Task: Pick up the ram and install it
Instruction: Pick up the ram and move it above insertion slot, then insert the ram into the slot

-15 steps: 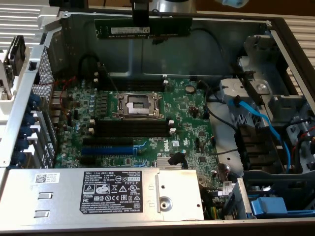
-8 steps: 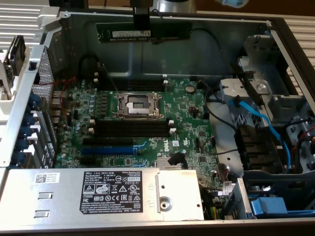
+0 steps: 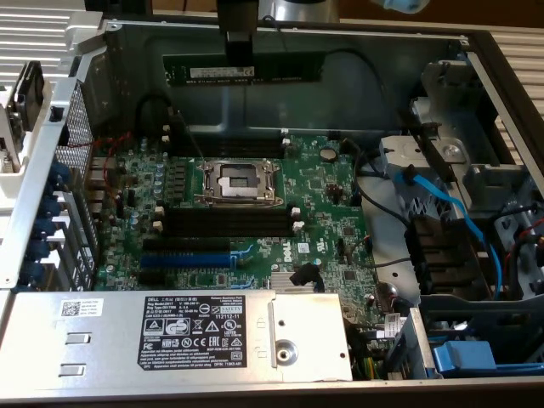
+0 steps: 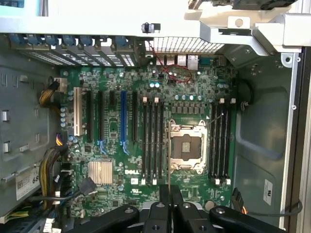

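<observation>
Right now the gripper (image 3: 239, 53) is clamped nearly shut on the ram (image 3: 285, 70), holding it level, beyond the CPU socket (image 3: 237, 181) up by the grey metal back wall (image 3: 374, 93). Green mobo (image 3: 327, 204) lies flat inside the open case (image 3: 500, 89), w/ black mem slots (image 3: 255, 223) just beside the socket on both sides

An open grey metal case (image 3: 255, 110) is laid flat and viewed from above; its inner side wall (image 4: 262, 136) is shown bare and dull. A pale ribbed surface (image 3: 34, 30) is seen beyond the case at the exterior view's left and right. A brownish strip (image 3: 531, 119) is glimpsed at the exterior view's top edge. The scene is evenly lit, and soft shadows are cast inside the case.
</observation>
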{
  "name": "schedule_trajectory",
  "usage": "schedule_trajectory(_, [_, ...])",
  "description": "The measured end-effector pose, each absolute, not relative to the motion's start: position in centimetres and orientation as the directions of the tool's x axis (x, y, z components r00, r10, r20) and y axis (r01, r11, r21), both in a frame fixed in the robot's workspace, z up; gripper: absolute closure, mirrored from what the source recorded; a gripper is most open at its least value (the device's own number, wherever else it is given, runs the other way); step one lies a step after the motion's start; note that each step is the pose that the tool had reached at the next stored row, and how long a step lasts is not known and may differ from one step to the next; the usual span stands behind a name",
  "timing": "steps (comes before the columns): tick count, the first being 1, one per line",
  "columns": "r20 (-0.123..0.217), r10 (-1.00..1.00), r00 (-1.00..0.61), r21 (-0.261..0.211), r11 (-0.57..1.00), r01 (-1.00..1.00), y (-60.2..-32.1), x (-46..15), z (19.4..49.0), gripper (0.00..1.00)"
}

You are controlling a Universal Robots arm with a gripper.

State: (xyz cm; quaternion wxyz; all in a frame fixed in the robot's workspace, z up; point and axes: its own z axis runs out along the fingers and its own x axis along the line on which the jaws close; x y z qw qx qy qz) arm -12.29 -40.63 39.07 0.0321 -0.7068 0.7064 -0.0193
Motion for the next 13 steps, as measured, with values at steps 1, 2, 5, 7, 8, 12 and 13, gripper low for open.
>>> schedule_trajectory(1, [-0.021, -1.0, 0.001, -0.072, 0.0, -0.997, -40.67, -12.3, 39.04, 0.88])
schedule_trajectory(2, [-0.022, -1.0, 0.001, -0.073, 0.001, -0.997, -40.69, -12.3, 39.03, 0.88])
schedule_trajectory(5, [-0.022, -1.0, 0.001, -0.072, 0.001, -0.997, -40.69, -12.3, 39.02, 0.88])
schedule_trajectory(7, [-0.022, -1.0, 0.001, -0.072, 0.001, -0.997, -40.69, -12.29, 39.03, 0.88])
schedule_trajectory(8, [-0.022, -1.0, 0.001, -0.072, 0.001, -0.997, -40.69, -12.29, 39.03, 0.88])
schedule_trajectory(12, [-0.022, -1.0, 0.001, -0.072, 0.001, -0.997, -40.69, -12.29, 39.02, 0.88])
schedule_trajectory(13, [-0.022, -1.0, 0.001, -0.072, 0.001, -0.997, -40.69, -12.29, 39.02, 0.88])
